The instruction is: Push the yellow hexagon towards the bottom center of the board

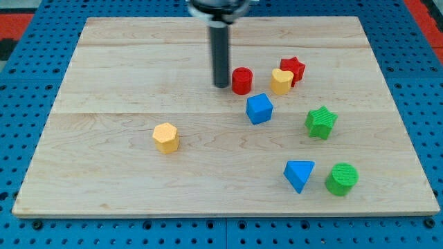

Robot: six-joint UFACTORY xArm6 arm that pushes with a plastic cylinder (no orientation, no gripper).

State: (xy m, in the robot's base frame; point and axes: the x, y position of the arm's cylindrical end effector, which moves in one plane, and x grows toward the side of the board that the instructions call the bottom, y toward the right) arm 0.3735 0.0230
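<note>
The yellow hexagon (165, 137) lies on the wooden board (104, 69), left of the middle and a little below it. My tip (221, 86) stands above and to the right of the hexagon, well apart from it. The tip is just left of the red cylinder (241, 80), close to it or touching; I cannot tell which.
A yellow heart (281, 81) and a red star (293, 69) sit right of the red cylinder. A blue cube (259, 108) lies below them. A green star (321, 122) is at the right. A blue triangle (299, 174) and a green cylinder (341, 178) are at the lower right.
</note>
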